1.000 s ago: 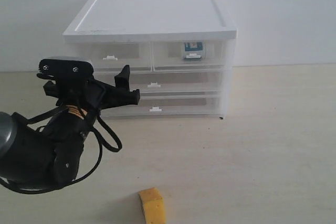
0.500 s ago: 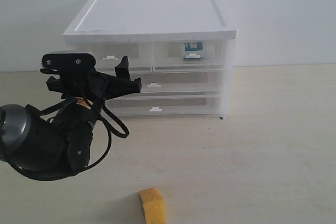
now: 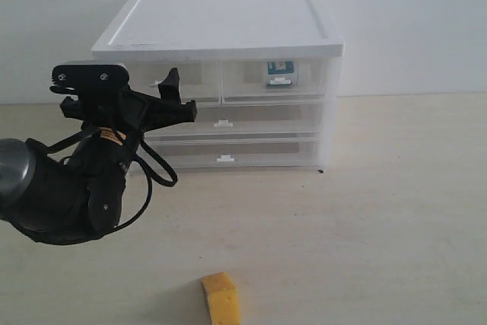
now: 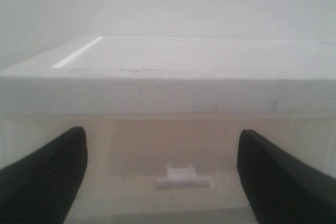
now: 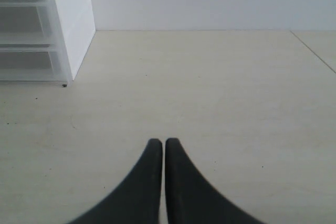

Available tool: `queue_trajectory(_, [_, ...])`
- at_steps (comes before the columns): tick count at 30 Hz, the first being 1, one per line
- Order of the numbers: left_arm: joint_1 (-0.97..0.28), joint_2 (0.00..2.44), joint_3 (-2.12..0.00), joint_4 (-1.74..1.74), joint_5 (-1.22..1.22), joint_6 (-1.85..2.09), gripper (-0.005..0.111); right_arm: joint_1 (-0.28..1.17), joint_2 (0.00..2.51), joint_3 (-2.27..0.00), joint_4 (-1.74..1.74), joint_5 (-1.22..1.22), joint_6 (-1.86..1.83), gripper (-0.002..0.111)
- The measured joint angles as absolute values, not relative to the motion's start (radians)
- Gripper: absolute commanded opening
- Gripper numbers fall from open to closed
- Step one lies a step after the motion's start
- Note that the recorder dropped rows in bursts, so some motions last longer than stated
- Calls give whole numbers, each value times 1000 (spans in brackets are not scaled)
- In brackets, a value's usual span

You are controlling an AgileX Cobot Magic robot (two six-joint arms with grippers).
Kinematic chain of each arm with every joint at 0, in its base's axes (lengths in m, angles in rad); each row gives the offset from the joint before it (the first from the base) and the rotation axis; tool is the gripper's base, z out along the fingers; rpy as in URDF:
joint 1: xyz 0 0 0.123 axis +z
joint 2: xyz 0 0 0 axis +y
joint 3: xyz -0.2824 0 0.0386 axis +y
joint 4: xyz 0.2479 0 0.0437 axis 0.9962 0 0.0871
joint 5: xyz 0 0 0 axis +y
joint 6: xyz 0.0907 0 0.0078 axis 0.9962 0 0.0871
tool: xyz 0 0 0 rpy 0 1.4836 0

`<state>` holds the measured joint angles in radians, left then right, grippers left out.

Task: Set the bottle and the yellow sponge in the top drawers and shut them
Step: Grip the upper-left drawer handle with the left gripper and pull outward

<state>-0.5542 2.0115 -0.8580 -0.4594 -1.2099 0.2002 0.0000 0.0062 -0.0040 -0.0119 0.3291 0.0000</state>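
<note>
Exterior view: the left end effector (image 3: 176, 98) hangs spread wide and empty, just in front of the left top drawer (image 3: 194, 74) of the cabinet (image 3: 221, 24). The bottle (image 3: 280, 72) sits inside the right top drawer (image 3: 243, 75), off to that end effector's right. The yellow sponge (image 3: 221, 300) lies on the counter (image 3: 380, 211), well apart from it.

Left wrist view: its black fingers (image 4: 42, 182) stand far apart. The drawer's white tab handle (image 4: 184, 177) is ahead between them, untouched.

Right wrist view: the right end effector (image 5: 160, 148) is clenched on nothing, with the cabinet's corner well ahead.
</note>
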Motion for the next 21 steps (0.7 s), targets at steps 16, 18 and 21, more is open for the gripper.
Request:
queue_trajectory(16, [-550,2090,-895,-466,-1219,196,71,0,6,-4,-10,329,0,0])
queue_trajectory(18, [-550,2090,-895,-468,-1219,196,66,0,6,-4,-10,329,0,0])
queue_trajectory(21, [-550,2090,-895,-475,-1219,196,57,0,6,-4,-10,329,0,0])
